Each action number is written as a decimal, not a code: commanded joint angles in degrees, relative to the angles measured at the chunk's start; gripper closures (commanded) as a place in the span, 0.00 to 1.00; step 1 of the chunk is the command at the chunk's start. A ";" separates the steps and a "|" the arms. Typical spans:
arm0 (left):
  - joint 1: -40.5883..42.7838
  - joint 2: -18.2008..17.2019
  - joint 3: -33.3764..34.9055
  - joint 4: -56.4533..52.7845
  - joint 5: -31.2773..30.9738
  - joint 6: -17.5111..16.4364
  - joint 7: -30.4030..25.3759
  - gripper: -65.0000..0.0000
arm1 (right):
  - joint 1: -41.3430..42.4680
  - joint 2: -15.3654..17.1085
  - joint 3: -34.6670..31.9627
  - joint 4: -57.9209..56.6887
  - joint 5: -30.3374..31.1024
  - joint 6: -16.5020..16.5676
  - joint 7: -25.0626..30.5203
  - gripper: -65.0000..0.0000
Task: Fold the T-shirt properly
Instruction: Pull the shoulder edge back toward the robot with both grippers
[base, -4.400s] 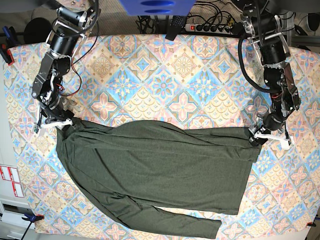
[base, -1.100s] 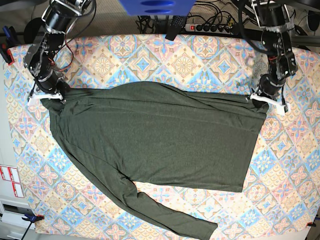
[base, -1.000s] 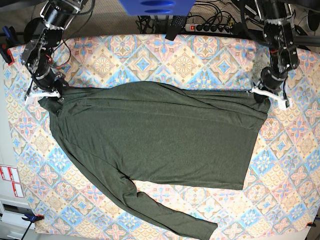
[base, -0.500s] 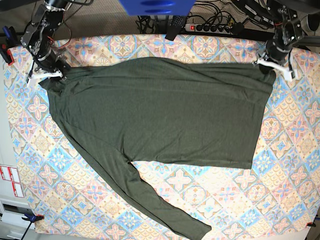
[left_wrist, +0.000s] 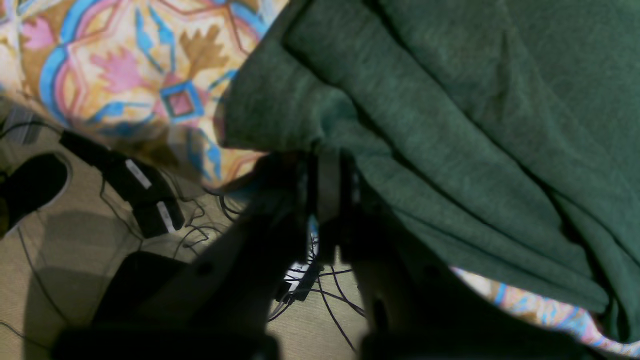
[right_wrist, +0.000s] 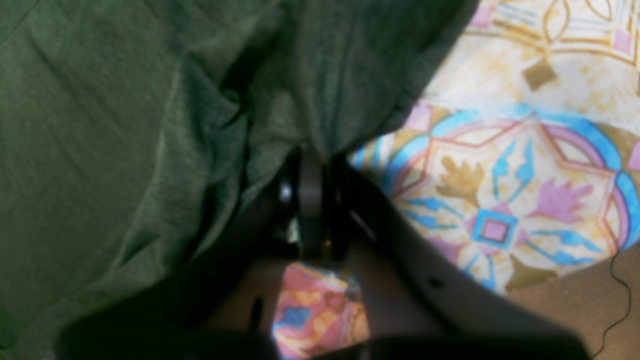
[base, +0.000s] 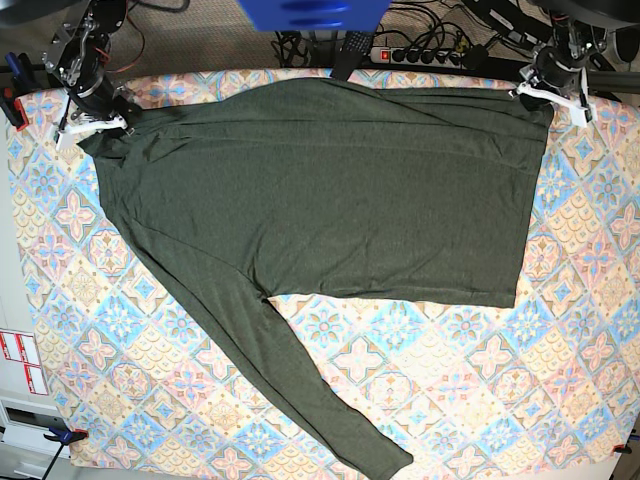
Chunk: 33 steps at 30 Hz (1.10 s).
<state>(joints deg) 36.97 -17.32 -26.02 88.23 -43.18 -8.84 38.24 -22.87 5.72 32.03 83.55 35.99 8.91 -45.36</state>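
The dark olive-green T-shirt (base: 320, 190) lies spread flat across the far half of the patterned table (base: 450, 400). One long sleeve (base: 290, 390) trails diagonally toward the near edge. My left gripper (base: 553, 95) is at the far right corner of the table, shut on the shirt's corner. In the left wrist view its fingers (left_wrist: 327, 185) pinch bunched T-shirt fabric (left_wrist: 450, 125) near the table edge. My right gripper (base: 92, 122) is at the far left, shut on the opposite corner. The right wrist view shows its fingers (right_wrist: 310, 200) clamped on folds of the T-shirt (right_wrist: 125, 125).
A power strip (base: 420, 55) and cables lie behind the far edge. A blue object (base: 310, 12) hangs at top centre. Clamps (base: 12, 105) hold the tablecloth at the left edge. In the left wrist view the floor with black cables (left_wrist: 150, 200) shows past the table edge.
Both grippers have drawn the shirt's held edge toward the far side of the table. The shirt's body slid away with them and lies flatter; the sleeve stretched out behind it, its cuff still by the near edge.
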 joint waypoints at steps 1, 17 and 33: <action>1.05 -1.10 -0.75 0.87 0.41 0.71 -1.10 1.00 | -0.47 0.92 0.45 1.42 -1.22 -0.86 0.48 0.99; -1.41 -1.27 -0.75 0.79 0.94 0.80 8.93 0.76 | -1.43 0.92 0.80 3.70 -1.48 -0.95 -2.94 0.71; -1.76 -3.91 -4.44 0.87 0.50 0.71 9.37 0.69 | -2.23 0.66 7.05 7.05 -1.48 -0.95 -2.94 0.62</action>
<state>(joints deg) 34.74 -20.18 -30.09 88.36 -42.52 -8.43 48.18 -24.97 5.41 38.46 89.27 34.24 7.73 -49.71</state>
